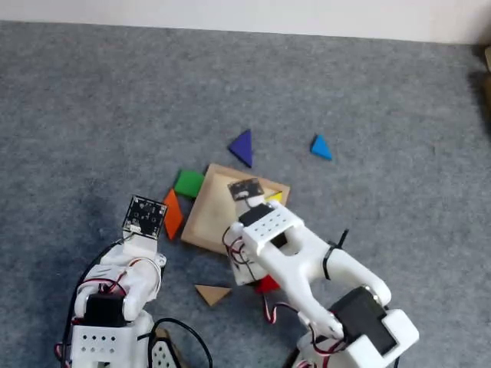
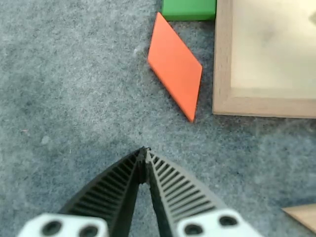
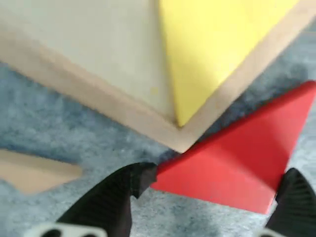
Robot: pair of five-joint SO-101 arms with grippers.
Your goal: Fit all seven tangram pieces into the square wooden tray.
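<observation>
The square wooden tray (image 1: 201,222) lies mid-table, with a yellow triangle (image 3: 212,44) inside at one corner. My right gripper (image 3: 217,185) is open, low over the carpet. A red triangle (image 3: 237,158) lies between its fingers (image 3: 131,180), just outside the tray's corner (image 3: 180,140). My left gripper (image 2: 144,154) is shut and empty, hovering short of an orange parallelogram (image 2: 175,66) that lies beside the tray's rim (image 2: 222,59). A green square (image 2: 188,9) sits just beyond the parallelogram.
A dark blue triangle (image 1: 242,146) and a smaller light blue triangle (image 1: 321,147) lie on the carpet beyond the tray. A plain wooden triangle (image 1: 212,293) rests between the two arms' bases. The right arm (image 1: 307,261) covers much of the tray.
</observation>
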